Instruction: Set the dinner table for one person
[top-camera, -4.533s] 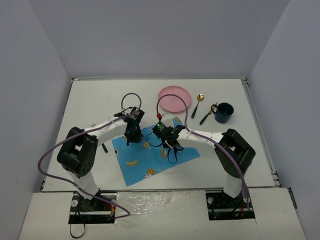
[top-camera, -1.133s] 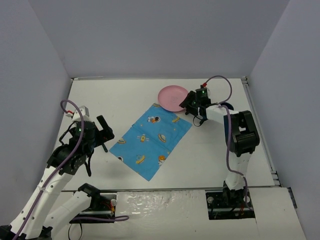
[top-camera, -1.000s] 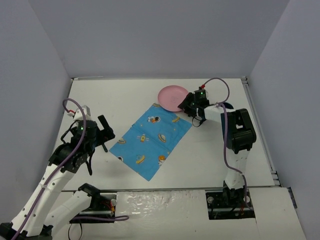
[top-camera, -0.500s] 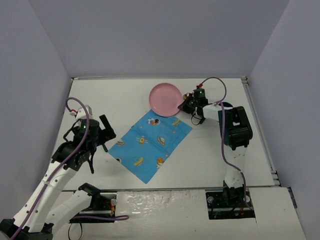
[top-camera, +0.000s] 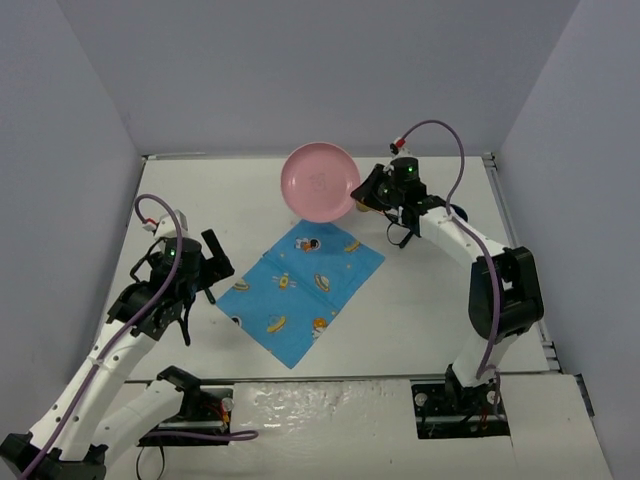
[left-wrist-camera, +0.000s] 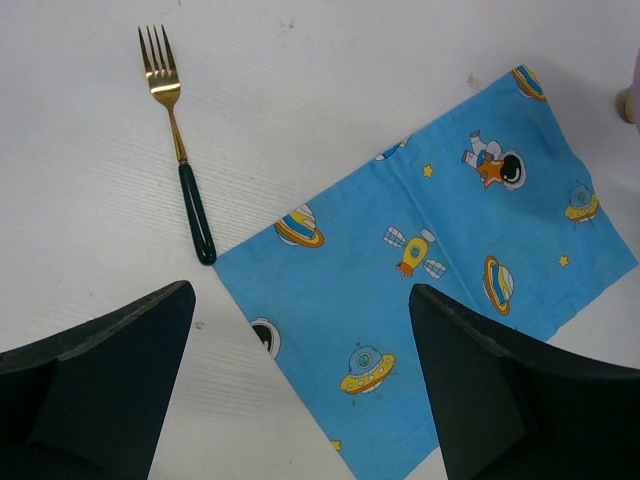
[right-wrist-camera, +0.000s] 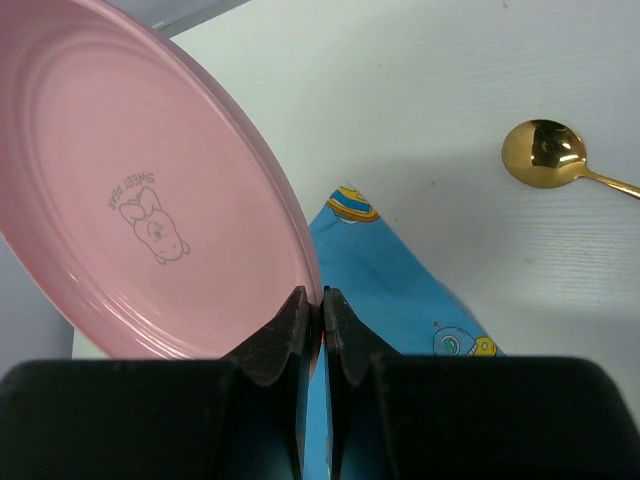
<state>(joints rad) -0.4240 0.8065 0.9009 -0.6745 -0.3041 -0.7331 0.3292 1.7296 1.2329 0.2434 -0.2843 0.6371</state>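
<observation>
Right hand (right-wrist-camera: 312, 302) | pinching pink plate (right-wrist-camera: 150, 200) rim | dinner table (right-wrist-camera: 450, 90) below

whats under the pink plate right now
Held tilted by the right end effector, the pink plate has white table and the blue mat's corner below; table behind it is hidden.

spoon (right-wrist-camera: 545, 155) handle cut off at right, pink plate (right-wrist-camera: 150, 200) cropped at left

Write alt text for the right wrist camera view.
The right tool pinches the rim of a pink plate, held tilted above the white table. Below lie a blue patterned mat and a gold spoon.
</observation>
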